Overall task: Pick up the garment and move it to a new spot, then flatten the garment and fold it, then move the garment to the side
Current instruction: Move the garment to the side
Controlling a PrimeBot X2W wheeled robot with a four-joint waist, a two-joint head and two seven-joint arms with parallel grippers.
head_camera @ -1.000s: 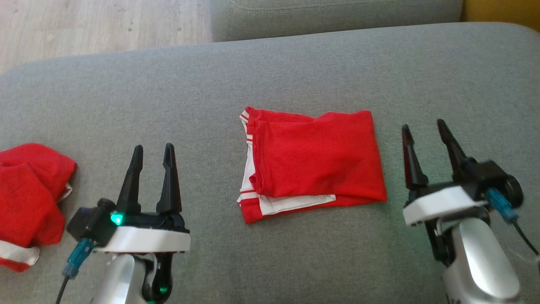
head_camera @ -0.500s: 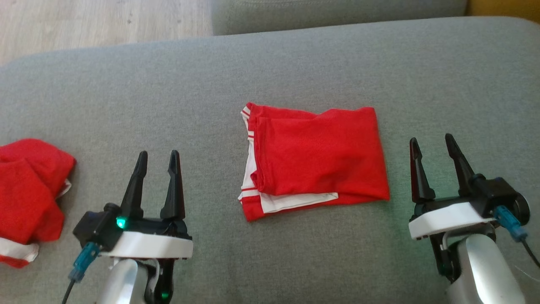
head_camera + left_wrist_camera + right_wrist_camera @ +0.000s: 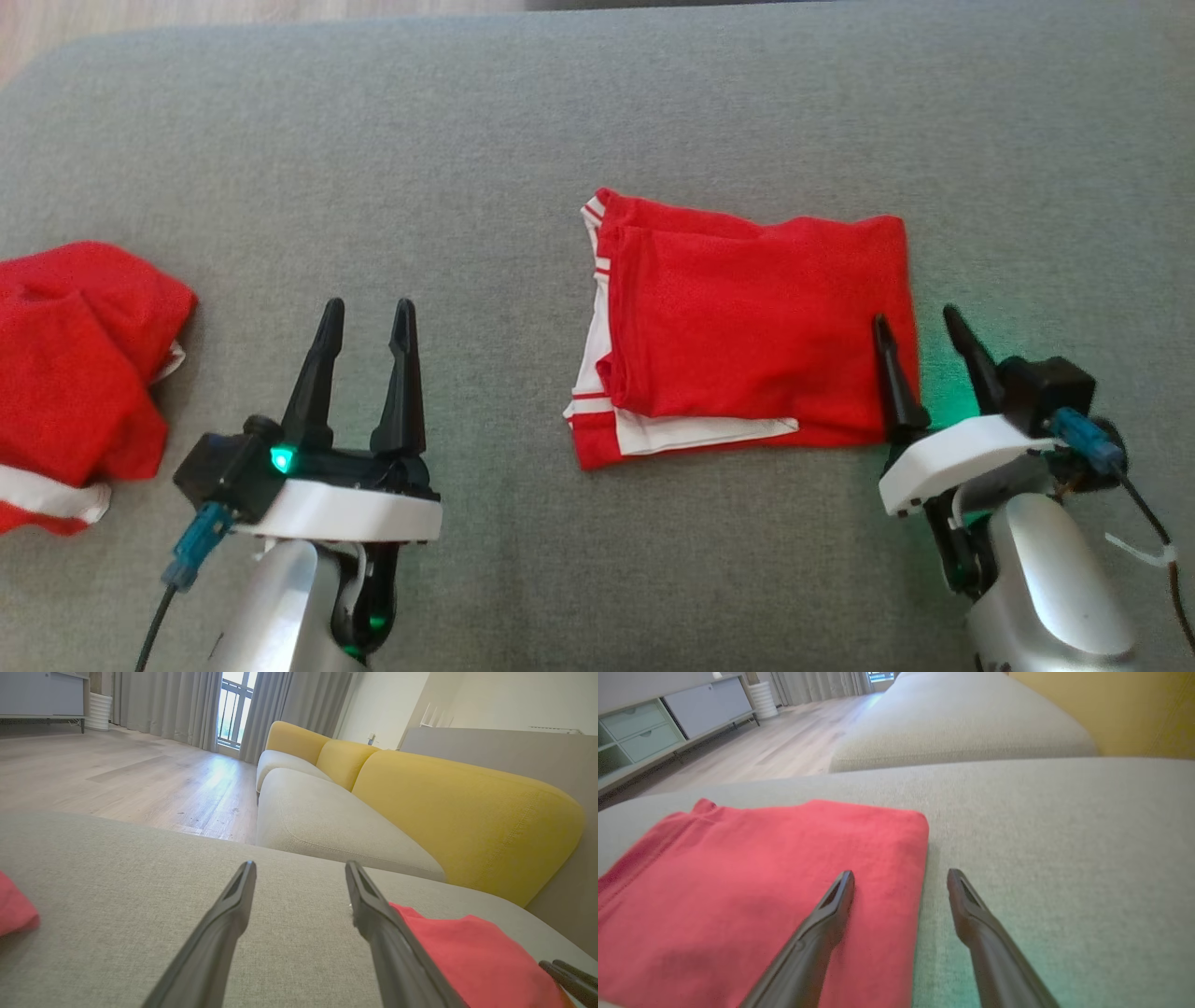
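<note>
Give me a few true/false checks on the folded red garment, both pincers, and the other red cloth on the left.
1. The folded garment lies flat on the grey cushion. True.
2. The right pincer is shut on the folded garment. False: it is open, its fingers astride the garment's right edge.
3. The left pincer is open and holds nothing. True.
4. The second red garment, at the far left, is neatly folded. False: it lies crumpled.
</note>
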